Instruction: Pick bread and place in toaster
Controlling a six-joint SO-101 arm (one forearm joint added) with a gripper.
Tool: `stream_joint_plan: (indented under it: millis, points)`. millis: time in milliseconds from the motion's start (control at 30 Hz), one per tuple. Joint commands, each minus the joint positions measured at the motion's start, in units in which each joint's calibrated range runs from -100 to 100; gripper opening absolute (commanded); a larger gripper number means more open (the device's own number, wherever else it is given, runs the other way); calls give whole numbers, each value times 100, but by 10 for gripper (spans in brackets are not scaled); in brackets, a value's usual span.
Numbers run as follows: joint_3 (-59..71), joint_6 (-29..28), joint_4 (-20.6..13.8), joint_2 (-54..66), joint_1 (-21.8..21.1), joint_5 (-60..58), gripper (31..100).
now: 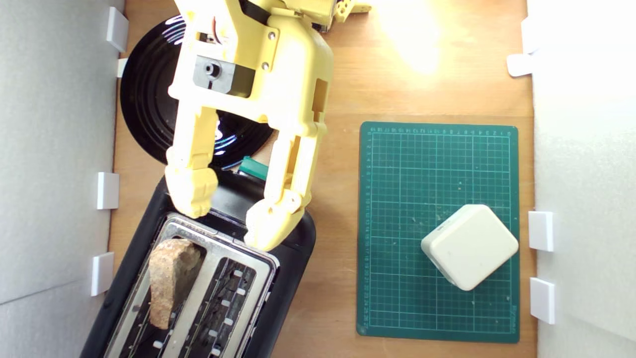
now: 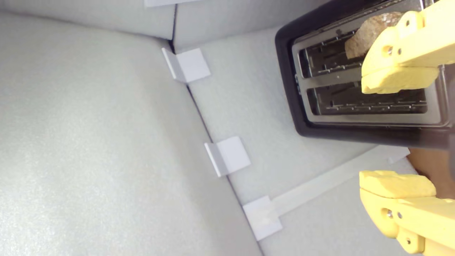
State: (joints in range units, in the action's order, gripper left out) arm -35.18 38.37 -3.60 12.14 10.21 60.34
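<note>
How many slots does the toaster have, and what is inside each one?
2. In the toaster, the slot on the exterior view's left holds the bread; the slot beside it looks empty, though the frame's lower edge cuts both off.

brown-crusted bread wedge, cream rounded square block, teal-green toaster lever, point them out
bread (image 1: 171,278), exterior view, on its crusty upper face
cream block (image 1: 469,246), exterior view, middle of its top
toaster lever (image 1: 254,168), exterior view, its visible teal part

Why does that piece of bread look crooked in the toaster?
The bread sits in the slot of the toaster nearer the exterior view's left, leaning with its top poking above the metal plate rather than dropped fully in. The gripper hangs open above, holding nothing.
</note>
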Motion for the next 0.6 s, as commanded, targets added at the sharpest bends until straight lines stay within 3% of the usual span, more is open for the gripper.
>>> stream_joint_plan:
  millis: [0,567]
  points:
    - [400,-198,6,666,-287,-36,818]
    - [3414,-460,70,2705,-1254,-36,796]
